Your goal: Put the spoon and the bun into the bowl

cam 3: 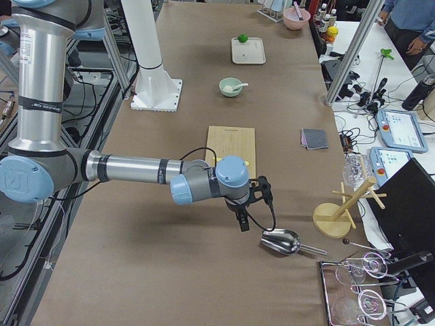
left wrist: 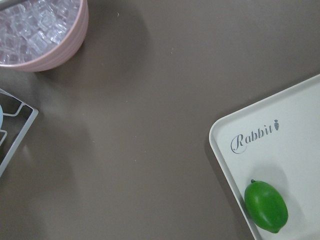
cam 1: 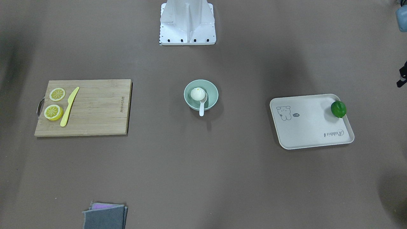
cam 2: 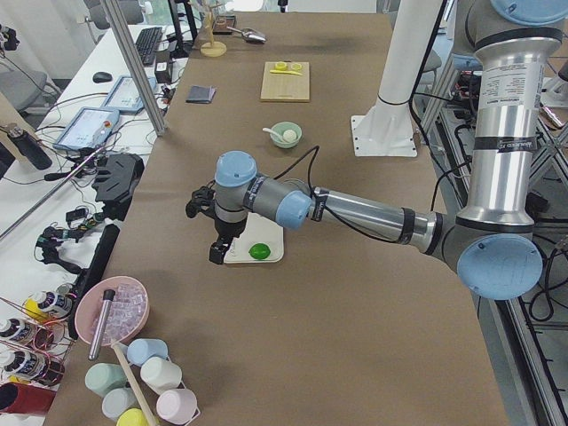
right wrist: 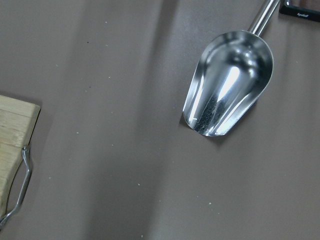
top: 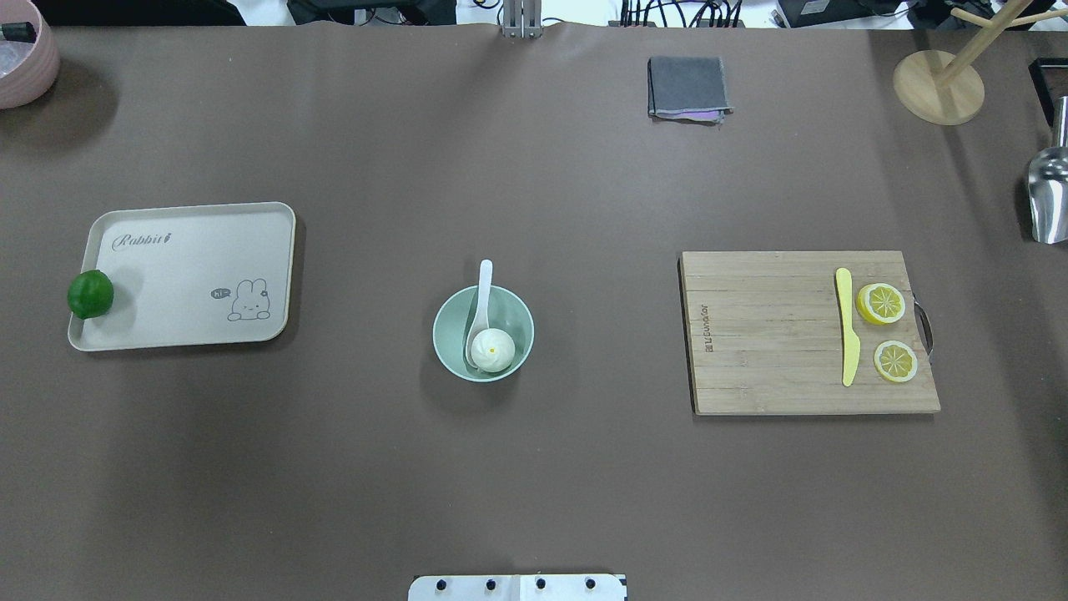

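Observation:
The mint-green bowl (cam 1: 190, 87) stands at the table's middle and also shows in the overhead view (top: 446, 321). The white bun (cam 1: 197, 93) lies inside it, its yellow dot up (top: 491, 349). The white spoon (cam 1: 201, 109) rests in the bowl beside the bun, its handle sticking out over the rim (top: 485, 280). My left gripper (cam 2: 216, 253) hangs above the tray's end, far from the bowl. My right gripper (cam 3: 242, 224) hangs beside the metal scoop, far from the bowl. I cannot tell whether either is open or shut.
A cream tray (cam 1: 311, 140) holds a green lime (cam 1: 338, 109). A wooden board (cam 1: 95, 108) carries a yellow knife (cam 1: 69, 107) and two lemon slices (cam 1: 57, 94). A folded cloth (top: 687, 87), a metal scoop (right wrist: 227, 85) and a pink ice bowl (left wrist: 45, 30) lie near the edges.

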You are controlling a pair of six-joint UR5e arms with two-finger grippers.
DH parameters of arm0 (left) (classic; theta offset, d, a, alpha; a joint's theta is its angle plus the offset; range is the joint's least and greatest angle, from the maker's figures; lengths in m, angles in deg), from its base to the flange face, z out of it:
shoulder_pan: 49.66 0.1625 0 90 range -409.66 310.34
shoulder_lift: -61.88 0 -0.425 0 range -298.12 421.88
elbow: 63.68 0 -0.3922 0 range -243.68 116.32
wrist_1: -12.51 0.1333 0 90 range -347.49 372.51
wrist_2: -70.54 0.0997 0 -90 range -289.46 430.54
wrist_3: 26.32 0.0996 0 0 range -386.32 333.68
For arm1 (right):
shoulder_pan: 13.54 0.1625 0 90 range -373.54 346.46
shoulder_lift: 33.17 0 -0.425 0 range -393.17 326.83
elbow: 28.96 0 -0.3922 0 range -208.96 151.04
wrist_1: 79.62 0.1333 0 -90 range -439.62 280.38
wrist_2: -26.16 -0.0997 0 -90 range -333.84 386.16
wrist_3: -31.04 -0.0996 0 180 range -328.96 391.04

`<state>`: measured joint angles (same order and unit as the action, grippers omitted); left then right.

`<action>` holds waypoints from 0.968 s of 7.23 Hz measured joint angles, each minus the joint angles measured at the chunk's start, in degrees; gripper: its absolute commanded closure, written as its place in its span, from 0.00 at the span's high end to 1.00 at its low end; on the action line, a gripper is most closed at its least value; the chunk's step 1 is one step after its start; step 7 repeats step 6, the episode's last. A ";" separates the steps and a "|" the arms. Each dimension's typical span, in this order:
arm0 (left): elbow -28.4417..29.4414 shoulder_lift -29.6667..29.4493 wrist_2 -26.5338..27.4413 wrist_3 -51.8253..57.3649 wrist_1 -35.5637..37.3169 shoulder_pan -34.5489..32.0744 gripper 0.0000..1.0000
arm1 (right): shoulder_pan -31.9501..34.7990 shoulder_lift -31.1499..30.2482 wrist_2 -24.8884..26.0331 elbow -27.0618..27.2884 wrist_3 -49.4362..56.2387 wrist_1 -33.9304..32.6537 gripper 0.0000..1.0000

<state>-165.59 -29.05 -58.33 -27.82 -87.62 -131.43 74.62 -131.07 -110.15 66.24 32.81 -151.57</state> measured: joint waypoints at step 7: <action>2.60 2.41 -2.95 -0.30 3.09 -0.84 0.98 | 0.69 0.01 0.39 1.21 0.00 -0.30 1.00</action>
